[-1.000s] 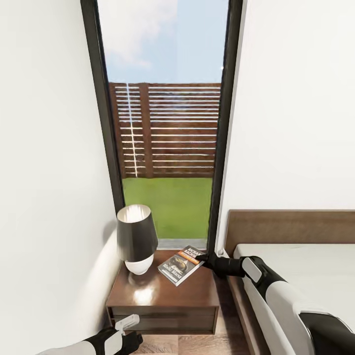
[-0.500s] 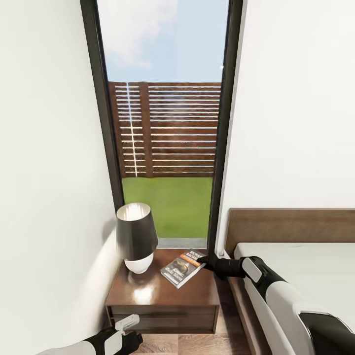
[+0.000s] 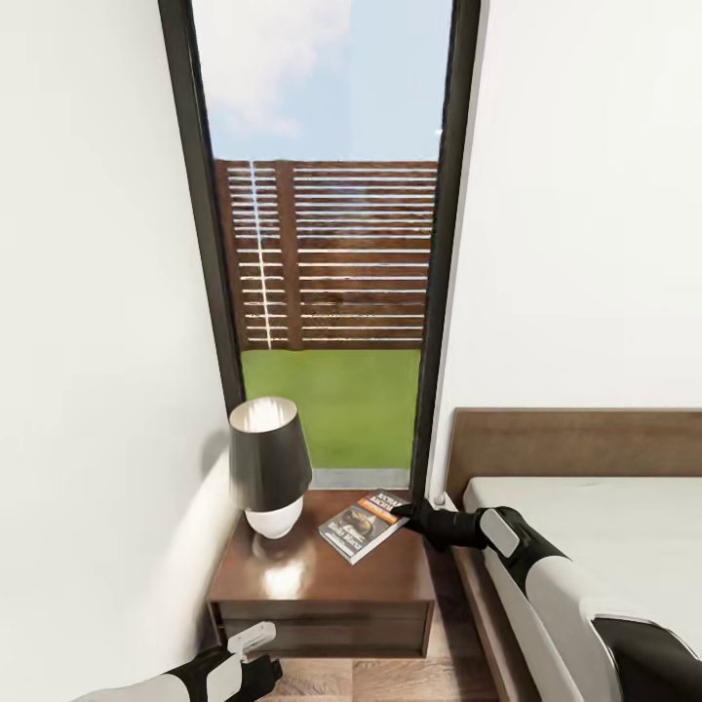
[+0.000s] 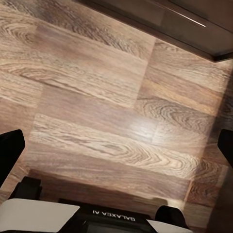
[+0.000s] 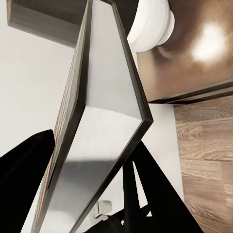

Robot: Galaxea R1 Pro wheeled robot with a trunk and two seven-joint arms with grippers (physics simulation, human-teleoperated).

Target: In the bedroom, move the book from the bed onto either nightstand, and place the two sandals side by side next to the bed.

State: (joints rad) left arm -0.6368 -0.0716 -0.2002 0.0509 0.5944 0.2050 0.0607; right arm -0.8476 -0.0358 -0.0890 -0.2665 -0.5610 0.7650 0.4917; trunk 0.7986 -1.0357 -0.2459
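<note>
Dark glossy wood forms the nightstand (image 3: 322,585), which carries a lamp (image 3: 269,468) with a black tapered shade on a rounded white base. The thin paperback book (image 3: 363,525) sits above its top, right gripper (image 3: 408,514) clamped on its edge, arm reaching from the bed (image 3: 585,507). Left gripper (image 4: 119,145) hangs low with fingers spread over the wood-plank floor (image 4: 97,97).

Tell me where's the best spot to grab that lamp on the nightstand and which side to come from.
Probably the lamp's white rounded base, under the black shade; the wide tapered shade looks hard to pinch. Come from the front or the left, since the book held by the right tool hangs on the base's right above the nightstand.
</note>
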